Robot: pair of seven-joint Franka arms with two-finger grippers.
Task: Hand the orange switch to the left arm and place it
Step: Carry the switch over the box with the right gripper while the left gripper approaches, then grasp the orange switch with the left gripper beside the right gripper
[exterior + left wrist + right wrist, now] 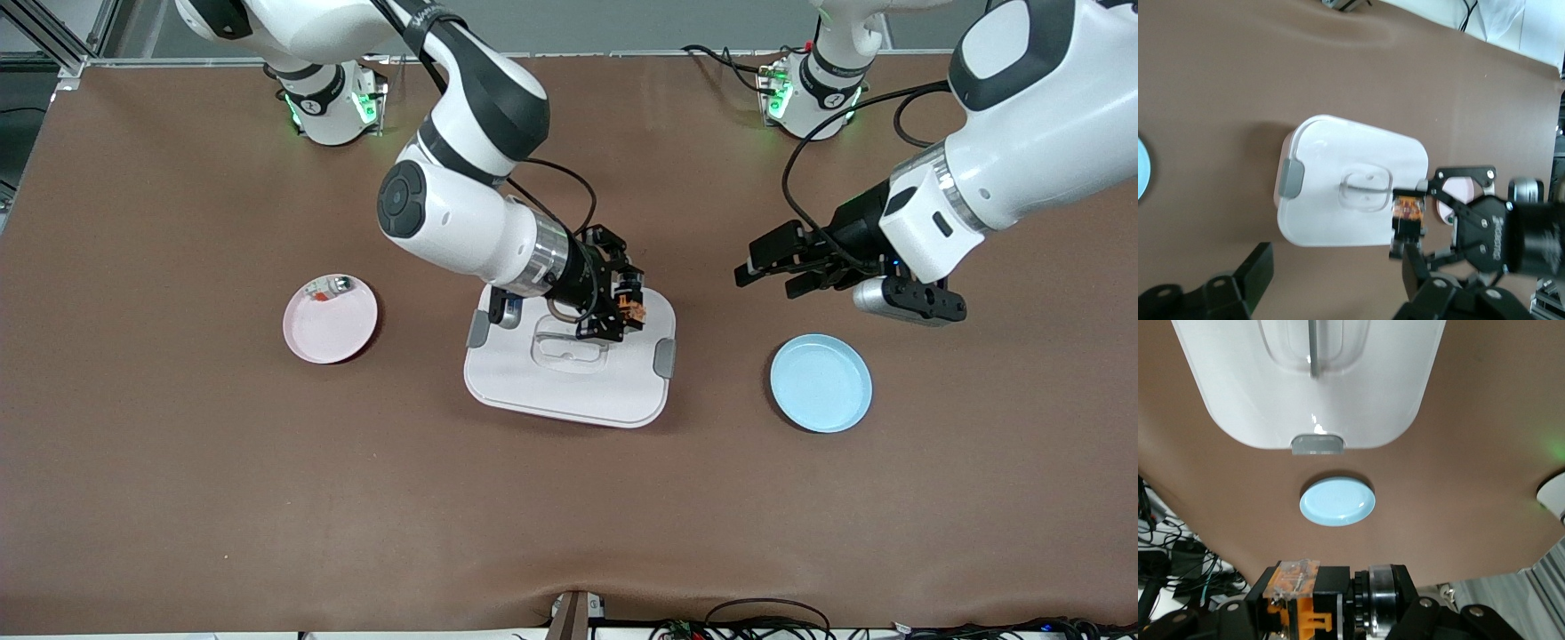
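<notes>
The right gripper (pixel 633 307) hangs over the white box (pixel 569 391), above the edge of its lid that lies farther from the front camera, and its fingers are clamped on the orange switch (pixel 635 310) — a tiny black body with an orange face, held clear of the lid. In the left wrist view the same switch (pixel 1408 212) shows pinched between the black fingers of that gripper, just past the rim of the box (pixel 1338 153); in the right wrist view it (pixel 1296 587) sits between the fingers at the base of the picture, with the box (pixel 1238 393) and a grey latch (pixel 1318 444) above. The left gripper (pixel 772 271) is in the air over bare brown table (pixel 569 516) between the box and the light-blue plate (pixel 821 383), pointing toward the right gripper; its fingers stand apart with nothing between them. The light-blue plate lies toward the left arm's end of the table. Toward the right arm's end lies a pink plate (pixel 330 329) — on its rim farther from the front camera rests a small grey-and-clear part (pixel 329 287) with an orange-red bit.
</notes>
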